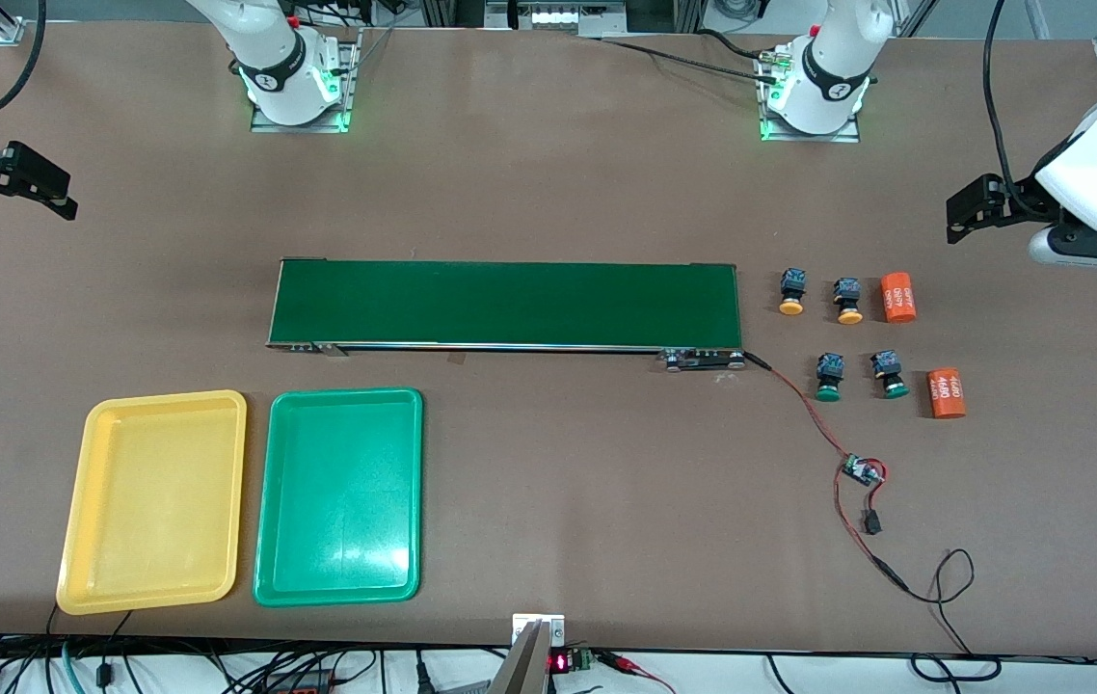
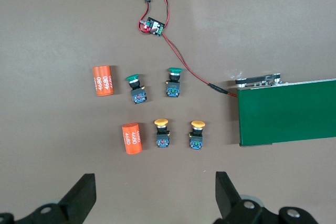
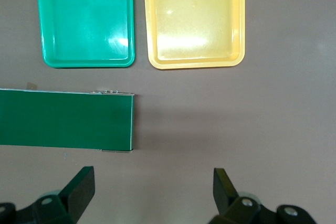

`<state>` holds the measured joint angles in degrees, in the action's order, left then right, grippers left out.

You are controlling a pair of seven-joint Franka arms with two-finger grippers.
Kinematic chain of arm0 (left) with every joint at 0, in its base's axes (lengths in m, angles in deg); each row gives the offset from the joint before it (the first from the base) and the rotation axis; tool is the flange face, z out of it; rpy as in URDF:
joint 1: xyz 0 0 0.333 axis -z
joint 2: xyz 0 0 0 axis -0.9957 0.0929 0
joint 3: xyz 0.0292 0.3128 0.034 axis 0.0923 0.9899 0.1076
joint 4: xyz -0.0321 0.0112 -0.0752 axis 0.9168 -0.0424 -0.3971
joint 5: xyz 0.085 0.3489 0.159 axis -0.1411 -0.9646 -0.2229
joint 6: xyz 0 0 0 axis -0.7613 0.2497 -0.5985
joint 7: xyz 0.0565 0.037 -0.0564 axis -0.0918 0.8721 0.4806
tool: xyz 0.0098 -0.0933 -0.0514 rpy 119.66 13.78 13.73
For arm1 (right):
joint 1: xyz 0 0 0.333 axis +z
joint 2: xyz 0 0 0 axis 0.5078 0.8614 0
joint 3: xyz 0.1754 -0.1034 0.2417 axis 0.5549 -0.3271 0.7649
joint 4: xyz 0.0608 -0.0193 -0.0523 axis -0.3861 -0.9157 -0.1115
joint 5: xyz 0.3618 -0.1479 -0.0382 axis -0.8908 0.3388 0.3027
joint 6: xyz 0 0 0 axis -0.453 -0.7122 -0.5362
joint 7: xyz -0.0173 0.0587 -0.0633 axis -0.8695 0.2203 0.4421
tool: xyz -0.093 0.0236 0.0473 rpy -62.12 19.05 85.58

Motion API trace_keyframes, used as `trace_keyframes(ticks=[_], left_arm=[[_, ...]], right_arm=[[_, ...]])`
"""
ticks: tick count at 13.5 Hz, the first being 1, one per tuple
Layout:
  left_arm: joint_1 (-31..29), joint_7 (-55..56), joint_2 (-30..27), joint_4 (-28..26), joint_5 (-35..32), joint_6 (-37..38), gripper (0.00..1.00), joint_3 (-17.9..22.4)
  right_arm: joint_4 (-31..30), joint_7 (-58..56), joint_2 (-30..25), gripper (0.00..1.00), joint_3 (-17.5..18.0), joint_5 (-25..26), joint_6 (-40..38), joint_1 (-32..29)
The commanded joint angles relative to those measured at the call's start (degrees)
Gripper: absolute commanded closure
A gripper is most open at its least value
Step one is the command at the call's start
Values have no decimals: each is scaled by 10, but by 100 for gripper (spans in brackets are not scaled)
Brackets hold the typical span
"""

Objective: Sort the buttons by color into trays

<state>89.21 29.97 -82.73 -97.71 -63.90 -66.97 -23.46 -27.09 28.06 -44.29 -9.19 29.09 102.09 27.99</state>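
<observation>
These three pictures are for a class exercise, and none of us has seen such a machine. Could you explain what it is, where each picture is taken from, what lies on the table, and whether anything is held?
Two robot arms stand at a brown table. The wide picture looks down from across it; the other two come from cameras on each arm's wrist.

The left gripper hangs open above the table's edge at its own end, holding nothing. The right gripper does the same at the other end.

In the middle lies a dark-green conveyor belt. Toward the left arm's end sit two yellow-capped buttons, two green-capped buttons nearer the camera, two orange cylinders printed 4680 and a small wired circuit board.

Toward the right arm's end lie a yellow tray and a green tray, both without buttons.
</observation>
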Motion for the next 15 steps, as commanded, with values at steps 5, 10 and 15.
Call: trace_keyframes(ticks=[5,10,15], left_arm=[[2,-10,7,18,-8,15,0,1],[2,-4,8,18,-8,15,0,0],[2,0,8,18,-5,35,0,0]], right_arm=[[5,0,1,0,0,-4,-10,-4],[4,0,1,0,-1,-4,-9,-7],[3,0,7,0,-6,-4,-9,-19]])
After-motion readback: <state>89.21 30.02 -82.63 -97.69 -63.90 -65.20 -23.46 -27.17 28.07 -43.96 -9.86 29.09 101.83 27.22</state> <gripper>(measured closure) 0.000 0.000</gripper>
